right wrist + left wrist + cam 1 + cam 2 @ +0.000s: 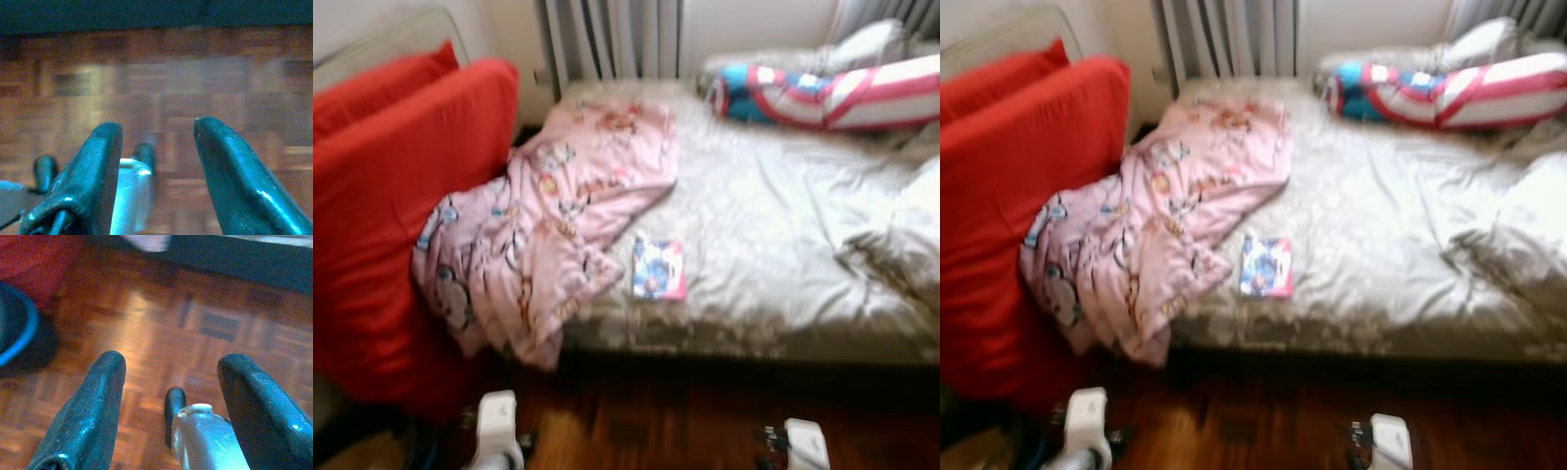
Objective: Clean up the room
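A pink patterned blanket (548,225) lies crumpled over the bed's left corner and hangs down toward the floor. Beside it on the grey sheet (764,225) rests a small blue and pink booklet (658,268). Both arms hang low in front of the bed, the left wrist (496,426) and the right wrist (803,443) at the picture's lower edge. My left gripper (171,367) is open over bare parquet. My right gripper (156,129) is open too, with only wooden floor between its fingers.
Two big red cushions (382,196) stand against the bed's left side. A striped red, white and blue pillow (822,93) lies at the head, and a rumpled white duvet (901,235) lies on the right. Grey curtains hang behind. A blue-rimmed dark object (19,328) sits on the floor.
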{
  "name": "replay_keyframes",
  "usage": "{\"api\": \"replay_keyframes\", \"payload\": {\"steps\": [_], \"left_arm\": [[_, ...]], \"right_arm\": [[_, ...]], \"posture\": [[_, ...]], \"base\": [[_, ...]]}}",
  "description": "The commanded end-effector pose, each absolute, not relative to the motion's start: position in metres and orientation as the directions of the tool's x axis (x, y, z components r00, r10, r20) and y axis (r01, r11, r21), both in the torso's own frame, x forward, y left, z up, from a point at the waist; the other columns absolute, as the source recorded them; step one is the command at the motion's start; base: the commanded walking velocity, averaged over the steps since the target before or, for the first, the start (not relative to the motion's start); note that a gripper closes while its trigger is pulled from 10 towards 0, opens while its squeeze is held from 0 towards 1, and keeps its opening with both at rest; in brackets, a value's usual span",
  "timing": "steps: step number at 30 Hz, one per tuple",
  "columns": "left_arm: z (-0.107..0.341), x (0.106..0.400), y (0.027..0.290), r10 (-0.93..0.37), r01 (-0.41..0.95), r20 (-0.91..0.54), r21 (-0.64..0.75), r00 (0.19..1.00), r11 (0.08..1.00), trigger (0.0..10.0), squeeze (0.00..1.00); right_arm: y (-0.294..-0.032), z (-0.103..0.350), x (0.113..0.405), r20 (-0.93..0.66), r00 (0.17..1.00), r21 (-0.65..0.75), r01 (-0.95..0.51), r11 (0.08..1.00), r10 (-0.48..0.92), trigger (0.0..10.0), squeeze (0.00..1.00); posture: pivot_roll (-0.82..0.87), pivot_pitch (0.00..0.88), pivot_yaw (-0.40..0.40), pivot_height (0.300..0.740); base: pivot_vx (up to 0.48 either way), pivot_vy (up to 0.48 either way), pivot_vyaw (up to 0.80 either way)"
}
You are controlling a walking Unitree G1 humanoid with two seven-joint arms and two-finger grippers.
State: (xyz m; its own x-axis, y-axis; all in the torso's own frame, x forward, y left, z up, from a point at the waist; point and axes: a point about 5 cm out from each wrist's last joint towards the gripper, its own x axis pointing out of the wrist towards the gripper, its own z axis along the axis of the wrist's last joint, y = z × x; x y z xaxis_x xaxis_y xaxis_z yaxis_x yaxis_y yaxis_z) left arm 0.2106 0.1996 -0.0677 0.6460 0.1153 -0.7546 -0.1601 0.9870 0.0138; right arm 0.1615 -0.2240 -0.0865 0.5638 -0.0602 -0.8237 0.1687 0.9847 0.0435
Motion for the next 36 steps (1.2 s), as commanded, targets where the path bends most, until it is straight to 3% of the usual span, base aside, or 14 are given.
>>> {"api": "replay_keyframes", "payload": {"steps": [1,36], "left_arm": [[-0.0673,0.2080,0.2107,0.144,-0.172,-0.756,0.043,0.638,0.984,10.0,0.00],[-0.0665,0.2092,0.2109,0.144,-0.191,-0.751,0.024,0.645,0.981,10.0,0.00]], "right_arm": [[-0.2180,-0.0862,0.1652,-0.818,0.574,0.059,0.165,0.984,-0.048,10.0,0.00],[-0.2188,-0.0857,0.1660,-0.815,0.577,0.056,0.172,0.983,-0.054,10.0,0.00]], "posture": [[0.04,0.035,0.019,0.740],[0.04,0.035,0.019,0.740]], "base": [[0.000,-0.311,0.00],[0.000,-0.297,0.00]]}}
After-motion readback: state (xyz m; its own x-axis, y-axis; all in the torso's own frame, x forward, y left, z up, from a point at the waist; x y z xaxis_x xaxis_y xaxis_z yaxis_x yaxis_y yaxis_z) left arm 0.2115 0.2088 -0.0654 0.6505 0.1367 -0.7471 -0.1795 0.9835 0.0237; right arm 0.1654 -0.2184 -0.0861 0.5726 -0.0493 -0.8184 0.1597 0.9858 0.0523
